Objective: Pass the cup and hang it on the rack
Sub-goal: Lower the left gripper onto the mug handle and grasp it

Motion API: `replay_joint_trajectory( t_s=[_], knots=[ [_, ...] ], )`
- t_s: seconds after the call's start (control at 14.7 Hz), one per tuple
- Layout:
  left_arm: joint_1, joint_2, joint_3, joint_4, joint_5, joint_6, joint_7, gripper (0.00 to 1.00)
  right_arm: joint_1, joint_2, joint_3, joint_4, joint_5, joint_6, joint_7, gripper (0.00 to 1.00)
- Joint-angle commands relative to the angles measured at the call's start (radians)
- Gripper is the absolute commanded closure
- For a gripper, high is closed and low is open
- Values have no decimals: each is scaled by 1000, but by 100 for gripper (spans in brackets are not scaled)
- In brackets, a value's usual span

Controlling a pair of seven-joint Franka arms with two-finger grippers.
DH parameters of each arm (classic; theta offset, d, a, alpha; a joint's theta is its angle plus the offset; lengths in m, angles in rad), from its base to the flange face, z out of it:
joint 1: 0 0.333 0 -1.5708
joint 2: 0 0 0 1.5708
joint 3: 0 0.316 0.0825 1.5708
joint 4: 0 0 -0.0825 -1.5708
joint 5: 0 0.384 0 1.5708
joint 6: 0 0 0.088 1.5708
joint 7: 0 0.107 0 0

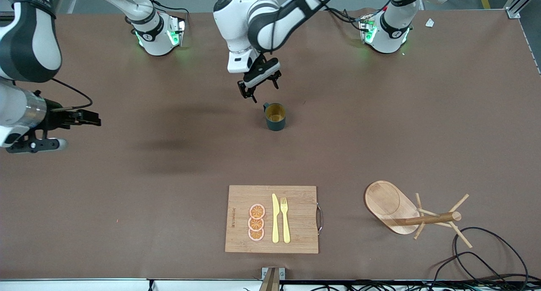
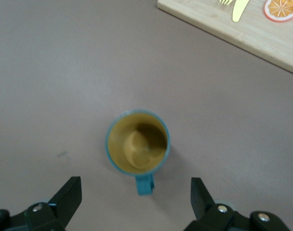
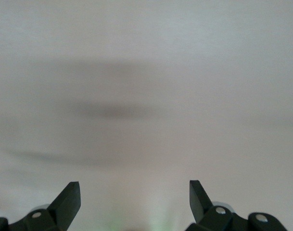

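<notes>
Front view: brown table point(image 1: 127, 206) — cup point(image 1: 275, 116) upright; both grippers' jaws apart.

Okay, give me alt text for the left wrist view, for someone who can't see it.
Seen from above, the cup, dark teal with a mustard-yellow inside, stands upright on the brown table, its handle pointing toward the open left gripper, which hangs over the table just short of it. A corner of the wooden cutting board shows, carrying a yellow knife and an orange slice.
</notes>
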Motion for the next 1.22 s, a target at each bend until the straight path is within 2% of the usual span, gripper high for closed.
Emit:
replay_joint_trajectory(
  t_s=[0.0,0.27,0.41,0.61,0.75,1.15],
  knots=[
    [-62,113,16,98,92,-15,-96,0,-15,-5,23,68,-44,-57,8,0],
    [-137,195,77,131,123,-17,-145,0,-50,-3,24,105,-41,-80,16,0],
    [-148,212,84,125,126,-17,-174,1,-78,-3,24,105,-28,-80,16,0],
    [-176,248,110,124,174,-22,-276,12,-83,-2,26,113,-28,-79,13,0],
    [-183,268,113,124,214,-22,-338,17,-87,9,26,161,-25,-85,10,0],
    [-177,273,116,121,252,-23,-332,40,-72,12,32,199,-24,-100,10,0]
  ],
)
